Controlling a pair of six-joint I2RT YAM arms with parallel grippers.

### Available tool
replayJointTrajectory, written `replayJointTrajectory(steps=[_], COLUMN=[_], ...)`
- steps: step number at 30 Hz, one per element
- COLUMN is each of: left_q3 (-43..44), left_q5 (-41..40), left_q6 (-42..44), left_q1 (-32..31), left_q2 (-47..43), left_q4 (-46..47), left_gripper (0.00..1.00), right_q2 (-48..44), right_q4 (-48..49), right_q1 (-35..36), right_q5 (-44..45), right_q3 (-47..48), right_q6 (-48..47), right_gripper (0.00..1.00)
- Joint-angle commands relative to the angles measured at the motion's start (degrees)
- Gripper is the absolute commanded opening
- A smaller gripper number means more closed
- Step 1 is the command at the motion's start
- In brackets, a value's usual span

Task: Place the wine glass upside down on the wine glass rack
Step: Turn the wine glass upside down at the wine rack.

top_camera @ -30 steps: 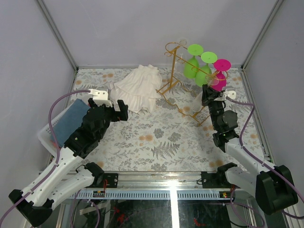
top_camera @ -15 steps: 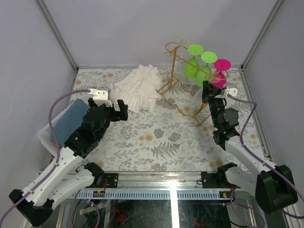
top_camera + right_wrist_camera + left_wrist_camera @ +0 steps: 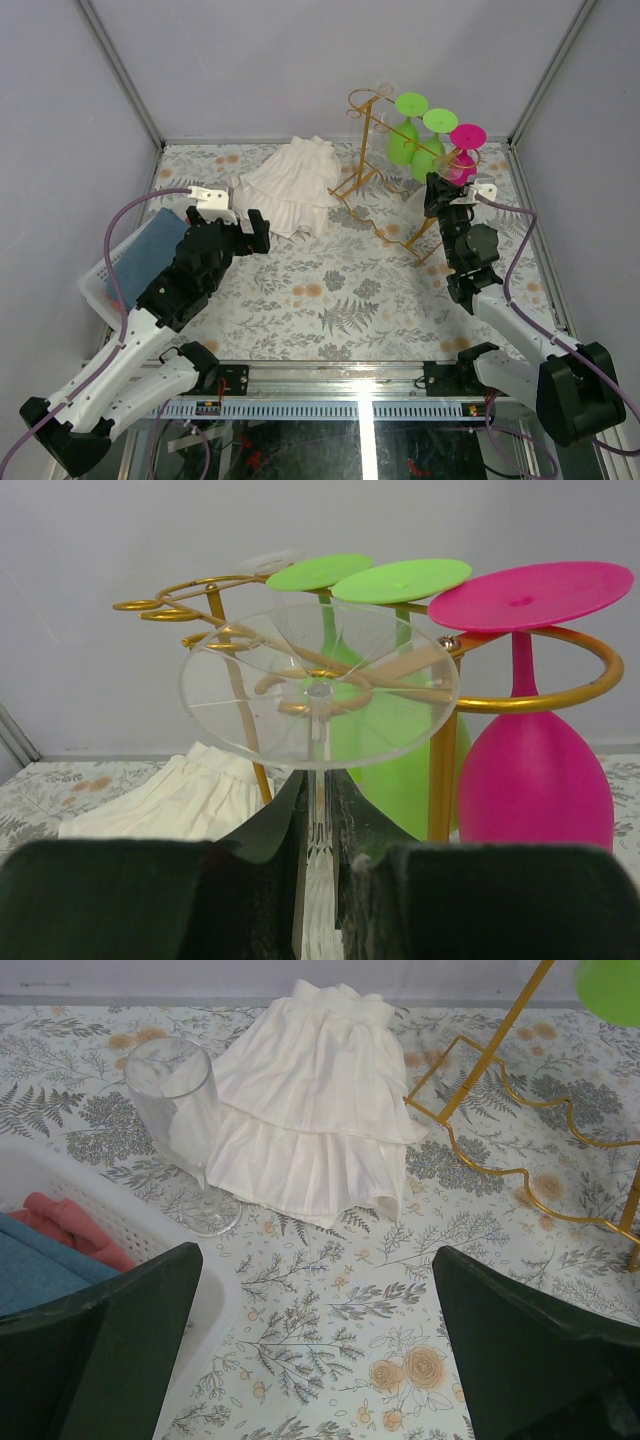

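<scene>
My right gripper (image 3: 322, 800) is shut on the stem of a clear wine glass (image 3: 320, 685), held upside down with its round foot on top. The foot sits just in front of the gold wire wine glass rack (image 3: 545, 698), level with its looped rail ends. From above, the right gripper (image 3: 441, 192) and the clear glass (image 3: 455, 166) are at the rack's (image 3: 372, 215) right end. My left gripper (image 3: 318, 1305) hangs open over the patterned table, holding nothing; in the top view the left gripper (image 3: 232, 222) is at the left.
Two green glasses (image 3: 408, 140) and a pink glass (image 3: 535, 780) hang inverted on the rack. Another clear glass (image 3: 186, 1110) stands upright beside a white basket (image 3: 150, 1245) holding blue and red cloths. A white pleated cloth (image 3: 290, 185) lies at the back.
My right gripper has barely moved with the clear glass. The left arm has stayed still.
</scene>
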Motion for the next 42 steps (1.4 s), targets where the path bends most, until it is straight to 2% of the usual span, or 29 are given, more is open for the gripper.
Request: replayJointTrajectory(steps=[1,20,26,31,42], left_q3=[0.17,0.19,0.37,0.32,0.41], left_q5=[-0.22,0.17,0.33,0.34,0.15], left_q6=[0.64,0.28,0.28,0.28,0.19], left_q1=[0.4,0.53,0.5,0.51,0.61], left_q2=[0.1,0.22,0.42,0.39,0.32], left_q4=[3.2,3.02,2.95,2.93,2.76], left_gripper=[1.0,1.0,1.0,1.0,1.0], right_q2=[-1.42,-8.76,-10.0,-7.61,-2.11], right_q4=[1.18,-0.93,0.16,-1.55,-1.56], right_q1=[-0.2,-0.23,-0.19,-0.24,-0.23], right_q5=[2.15,2.81,-5.83,-11.72,-5.77], right_q3=[0.54,-4.61,-4.38,-0.57,4.36], right_q6=[1.63,-0.04,-2.51,-2.1,-0.12], right_gripper=[0.0,0.01,0.02,0.03,0.0])
